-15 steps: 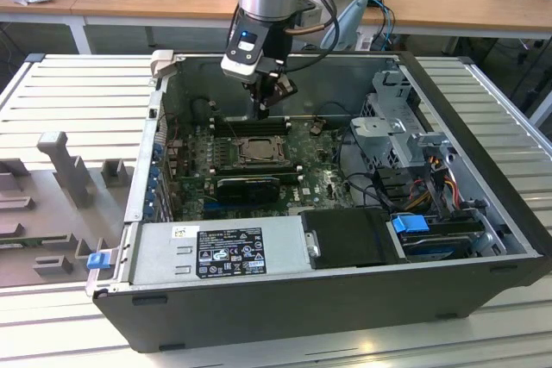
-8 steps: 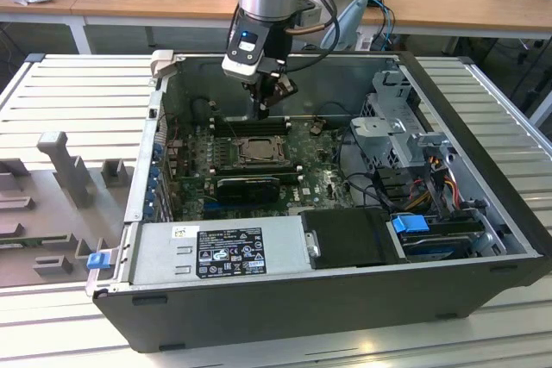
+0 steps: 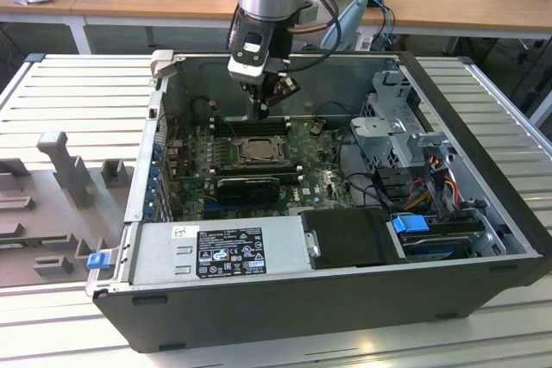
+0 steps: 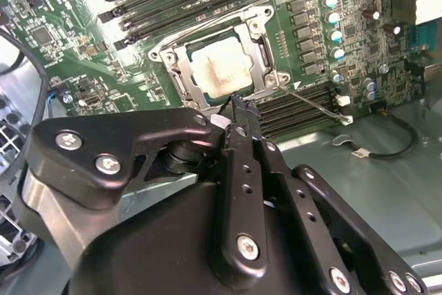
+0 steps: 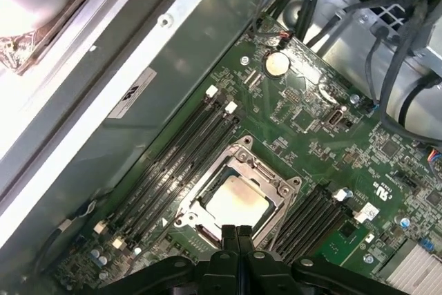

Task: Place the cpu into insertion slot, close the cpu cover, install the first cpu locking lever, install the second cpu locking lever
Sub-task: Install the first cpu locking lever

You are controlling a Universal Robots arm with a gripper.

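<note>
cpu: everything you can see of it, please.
The cpu is a flat square chip with a pale silver-grey metal top, faintly brownish at its centre. It lies level in the insertion slot on the motherboard, showing through the window of the cpu cover, whose silver frame lies down around its edges. The shut tool points at one side of the socket; whether it touches the chip cannot be told.

The cpu [image 4: 219, 67] top is pale matt metal, the cover [image 4: 179, 70] around it brighter silver metal, the board [image 5: 311, 115] glossy green, the gripper [image 4: 239, 103] matt black with shiny metal screw heads [image 4: 247, 245], and the case [image 3: 345, 66] dull grey sheet metal on a ribbed metal table [image 3: 78, 84].
</note>
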